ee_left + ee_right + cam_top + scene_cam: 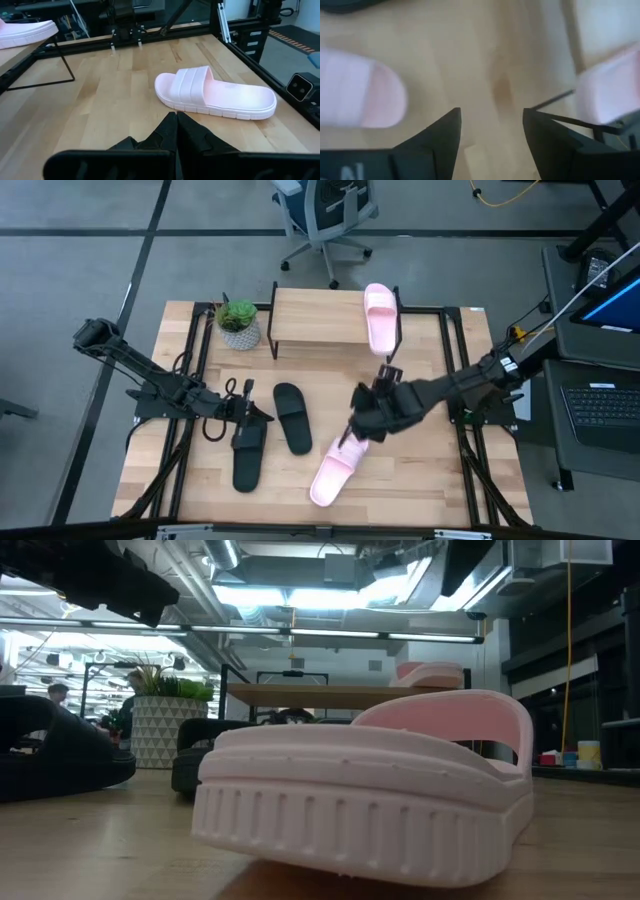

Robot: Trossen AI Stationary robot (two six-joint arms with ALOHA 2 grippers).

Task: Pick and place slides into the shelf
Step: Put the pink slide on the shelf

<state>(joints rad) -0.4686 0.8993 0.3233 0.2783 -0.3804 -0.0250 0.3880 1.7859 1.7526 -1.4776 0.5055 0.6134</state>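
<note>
One pale pink slide (381,318) lies sole-down on the right end of the shelf (315,320). The other pink slide (335,470) lies flat on the table near the front edge and fills the low view (370,790). Two black slides (292,417) (247,458) rest sole-down on the table left of it. My right gripper (491,117) is open and hovers over bare wood just beyond the far end of the table's pink slide (360,95), touching nothing. My left gripper (175,120) is shut and empty, above the far end of the leftmost black slide, pointing toward the pink slide (215,92).
A potted plant (238,323) stands left of the shelf at the table's far side. The shelf's thin black leg (560,100) shows close to my right gripper. Black frame rails run along the table's left and right sides. Bare wood lies between the slides and the shelf.
</note>
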